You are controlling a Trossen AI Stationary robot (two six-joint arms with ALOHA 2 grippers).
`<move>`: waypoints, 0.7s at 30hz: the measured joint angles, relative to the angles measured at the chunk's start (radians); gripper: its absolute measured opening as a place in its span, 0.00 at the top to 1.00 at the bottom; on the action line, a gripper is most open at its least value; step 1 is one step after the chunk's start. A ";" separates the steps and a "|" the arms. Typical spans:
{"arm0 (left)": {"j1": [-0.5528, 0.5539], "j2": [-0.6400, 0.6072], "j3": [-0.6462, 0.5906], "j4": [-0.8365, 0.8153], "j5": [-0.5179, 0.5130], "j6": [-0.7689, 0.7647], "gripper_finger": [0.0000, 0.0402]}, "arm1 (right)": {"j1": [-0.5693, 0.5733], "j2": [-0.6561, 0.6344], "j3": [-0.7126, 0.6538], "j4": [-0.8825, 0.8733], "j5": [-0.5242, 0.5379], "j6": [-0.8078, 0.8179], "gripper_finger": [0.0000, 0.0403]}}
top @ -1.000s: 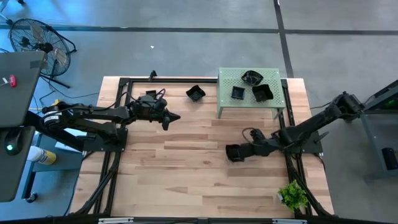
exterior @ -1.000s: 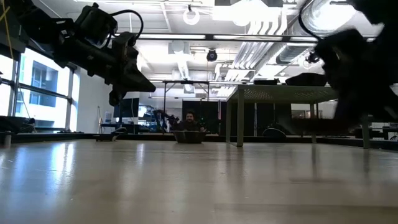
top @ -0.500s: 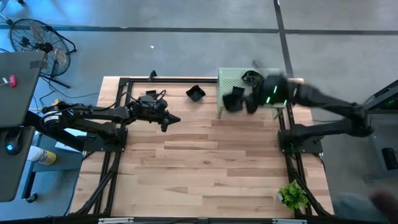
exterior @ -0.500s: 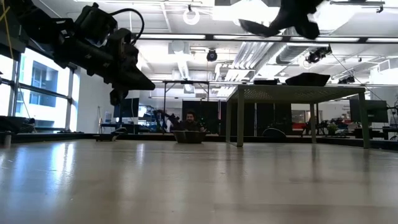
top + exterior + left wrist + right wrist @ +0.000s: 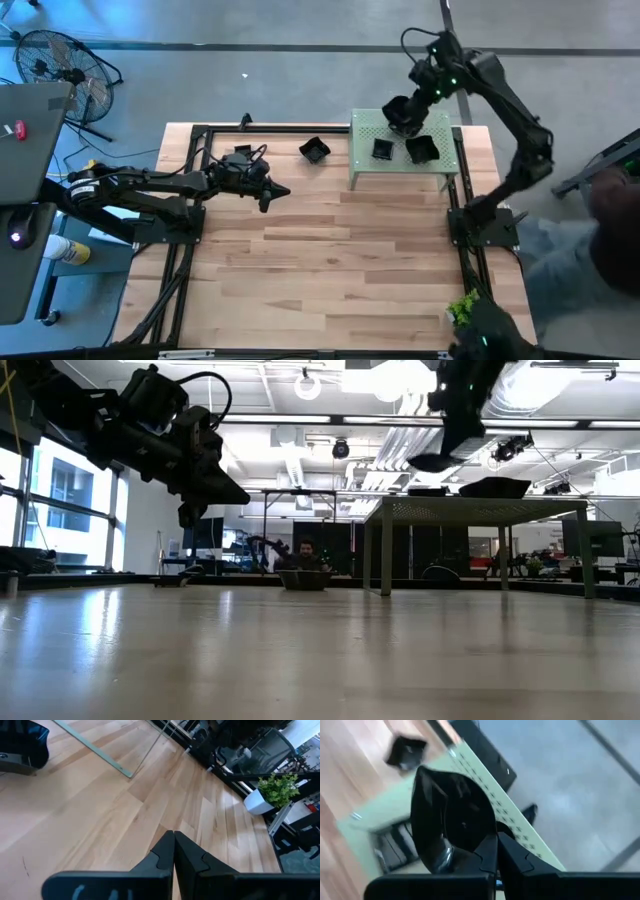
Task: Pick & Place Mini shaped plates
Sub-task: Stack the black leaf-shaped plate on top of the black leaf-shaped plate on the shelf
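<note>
**Black dish gripped above the green stand; left arm idle**

Black and glossy, a small rounded dish (image 5: 451,815) is clamped by its rim in the right gripper (image 5: 496,851), whose two dark fingers are pressed together on the edge. In the high view the right gripper (image 5: 408,108) is raised over the far edge of the pale green perforated metal stand (image 5: 366,128), with the arm reaching up and back from its base at the table's right side. The low view shows the held dish (image 5: 436,461) clear of the stand's top (image 5: 480,508), not touching it.

Two further glossy black mini plates sit on the stand: a square one (image 5: 382,149) and a larger angular one (image 5: 421,148), just beside each other. One more black angular dish (image 5: 314,150) lies on the light wooden slatted table (image 5: 320,260), near the stand's left leg and apart from it.

The left gripper (image 5: 278,190) hovers above the table's left half, well apart from every dish. Its fingers (image 5: 165,852) are pinched fully together with nothing between them.

A small green potted plant (image 5: 464,310) stands at the table's near right corner. A person (image 5: 304,550) is visible in the room beyond the table.
</note>
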 joint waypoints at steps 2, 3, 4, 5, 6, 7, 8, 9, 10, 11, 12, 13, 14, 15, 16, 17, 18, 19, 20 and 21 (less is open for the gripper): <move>0.000 0.000 0.000 0.000 0.000 0.001 1.00 | -0.032 0.054 0.031 -0.043 -0.001 -0.057 1.00; 0.000 0.000 0.000 0.000 0.000 0.001 1.00 | -0.047 0.079 0.041 -0.056 -0.001 -0.081 1.00; 0.000 0.000 0.000 0.000 0.000 0.001 1.00 | -0.059 0.098 0.047 -0.062 0.000 -0.106 1.00; 0.000 0.000 0.000 0.000 0.000 0.001 1.00 | -0.069 0.114 0.049 -0.062 0.003 -0.133 1.00; 0.000 0.000 0.000 0.000 0.000 0.002 1.00 | -0.077 0.126 0.049 -0.063 0.008 -0.160 1.00; 0.000 0.000 0.000 0.000 0.000 0.002 1.00 | -0.084 0.134 0.049 -0.067 0.011 -0.188 1.00; 0.000 0.000 0.000 0.000 0.000 0.003 1.00 | -0.089 0.142 0.051 -0.070 0.012 -0.213 1.00; 0.000 0.000 0.000 0.000 0.000 0.003 1.00 | -0.095 0.149 0.051 -0.072 0.012 -0.234 1.00; 0.000 0.000 0.000 0.000 0.000 0.004 1.00 | -0.100 0.157 0.051 -0.076 0.012 -0.242 1.00; 0.000 0.000 0.000 0.000 0.000 0.008 1.00 | -0.101 0.164 0.051 -0.079 0.011 -0.244 1.00; 0.000 0.000 0.000 0.000 0.000 0.011 1.00 | -0.102 0.171 0.051 -0.080 0.010 -0.246 1.00; 0.000 0.000 0.000 0.000 0.000 0.013 1.00 | -0.102 0.174 0.051 -0.081 0.007 -0.251 1.00; 0.000 0.000 0.000 0.000 0.000 0.016 1.00 | -0.101 0.176 0.051 -0.086 0.006 -0.260 1.00; 0.000 0.000 0.000 0.000 0.000 0.022 1.00 | -0.101 0.176 0.051 -0.090 0.005 -0.268 1.00; 0.000 0.000 0.000 0.000 0.000 0.026 1.00 | -0.100 0.176 0.051 -0.090 0.004 -0.273 1.00; 0.000 0.000 0.000 0.000 0.000 0.027 1.00 | -0.098 0.176 0.051 -0.089 0.003 -0.276 1.00; 0.000 0.000 0.000 0.000 0.000 0.028 1.00 | -0.099 0.177 0.051 -0.089 0.003 -0.277 1.00; 0.000 0.000 0.000 0.000 0.000 0.029 1.00 | -0.099 0.178 0.051 -0.089 0.003 -0.277 1.00; 0.000 0.000 0.000 0.000 0.000 0.029 1.00 | -0.099 0.178 0.051 -0.088 0.003 -0.277 1.00; 0.000 0.000 0.000 0.000 -0.001 0.029 1.00 | -0.099 0.178 0.051 -0.089 0.003 -0.277 1.00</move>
